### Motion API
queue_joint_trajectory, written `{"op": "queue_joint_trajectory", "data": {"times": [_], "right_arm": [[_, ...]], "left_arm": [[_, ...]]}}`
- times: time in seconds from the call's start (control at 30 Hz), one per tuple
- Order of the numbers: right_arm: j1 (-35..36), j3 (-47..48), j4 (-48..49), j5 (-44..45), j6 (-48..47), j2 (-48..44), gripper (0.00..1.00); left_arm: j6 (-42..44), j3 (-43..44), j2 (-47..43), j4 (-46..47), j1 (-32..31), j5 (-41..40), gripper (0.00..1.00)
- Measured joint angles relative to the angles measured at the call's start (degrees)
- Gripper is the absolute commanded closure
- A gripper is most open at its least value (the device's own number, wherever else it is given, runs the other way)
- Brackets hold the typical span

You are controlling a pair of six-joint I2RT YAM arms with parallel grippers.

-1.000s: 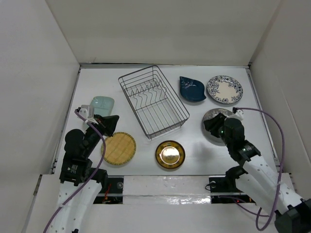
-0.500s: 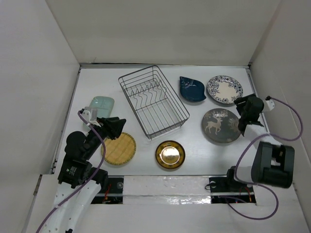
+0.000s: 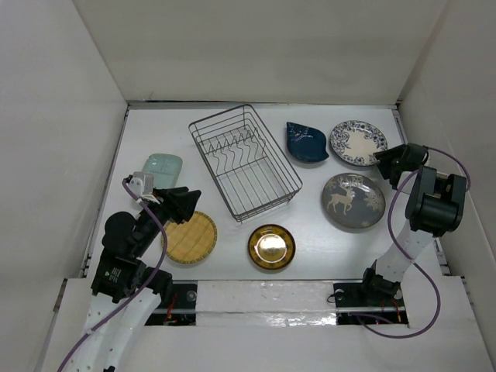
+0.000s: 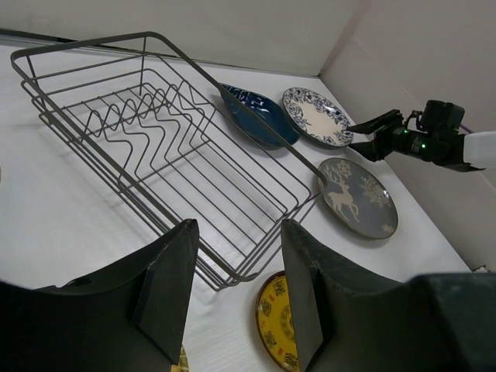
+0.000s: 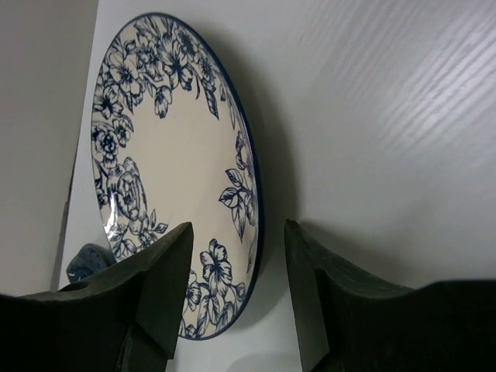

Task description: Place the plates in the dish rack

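Six plates lie flat on the white desk (image 3: 325,260), all of them outside the dish rack (image 3: 245,161). The rack stands on the desk's middle, turned at a slant, with its row of upright tines toward its far end.

To the rack's right, the navy leaf-shaped dish (image 3: 307,142) lies just beside the white plate with the blue floral rim (image 3: 358,142). The grey plate with the white deer motif (image 3: 353,201) sits nearer than those two. The shiny gold plate (image 3: 271,246) rests near the rack's near corner. The yellow woven-look plate (image 3: 190,236) lies to the gold one's left, and the pale mint oblong dish (image 3: 163,166) sits farther back on the left side.

The left tool (image 3: 186,203) hangs over the far edge of the yellow plate and points toward the rack. In the left wrist view its two dark fingers (image 4: 167,287) stand wide apart with nothing between them, and the rack fills the space ahead.

The right tool (image 3: 385,159) is low, at the near right edge of the floral plate. In the right wrist view its fingers (image 5: 155,302) are also spread wide, and the plate's rim shows in the gap between them. Whether either finger touches the rim cannot be told.
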Motion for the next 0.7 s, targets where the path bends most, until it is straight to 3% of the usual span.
{"op": "queue_joint_trajectory", "data": {"times": [0.2, 0.3, 0.43, 0.47, 0.7], "right_arm": [[0.0, 2.36, 3.98, -7.26, 4.09, 5.44, 0.48], [-0.04, 3.23, 3.96, -8.15, 4.74, 6.49, 0.63], [-0.22, 4.5, 3.67, -8.94, 5.81, 8.48, 0.94], [-0.22, 4.55, 3.63, -8.98, 6.51, 8.57, 0.98], [-0.17, -0.31, 6.54, -6.95, 8.79, 5.46, 1.0]], "left_arm": [[0.0, 0.0, 0.02, -0.02, 0.0, -0.24, 0.56], [0.0, 0.0, 0.09, -0.02, 0.0, -0.46, 0.56], [0.0, 0.0, 0.24, -0.04, 0.0, -0.68, 0.56], [0.0, 0.0, 0.28, -0.04, 0.0, -0.79, 0.56], [0.0, 0.0, 0.57, -0.04, 0.04, -1.11, 0.56]]}}
